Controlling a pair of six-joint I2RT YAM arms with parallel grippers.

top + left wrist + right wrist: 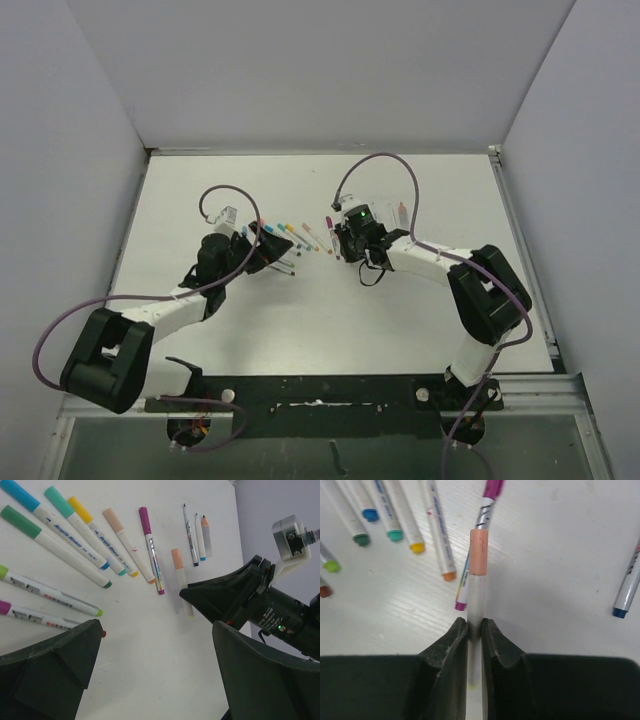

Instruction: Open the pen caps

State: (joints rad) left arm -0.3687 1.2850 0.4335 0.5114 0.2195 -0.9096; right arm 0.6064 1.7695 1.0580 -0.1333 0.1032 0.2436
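My right gripper (474,625) is shut on the pale barrel of a pen (476,597). Its peach cap (478,552) points away from the jaws, and I cannot tell whether the pen is off the table. In the left wrist view the same peach-capped pen (177,560) runs into the dark right gripper (227,597). My left gripper (157,630) stands open over bare table just in front of it, holding nothing. Several capped pens lie in a fan: blue (20,495), teal (58,499), yellow (79,509), peach (113,520), magenta (144,519), green (20,521).
Thin pens (190,535) lie beyond the held pen, one with a blue tip (627,590) to the right of my right gripper. From above, the pen row (290,238) lies between the two grippers. Grey walls enclose the white table (300,330).
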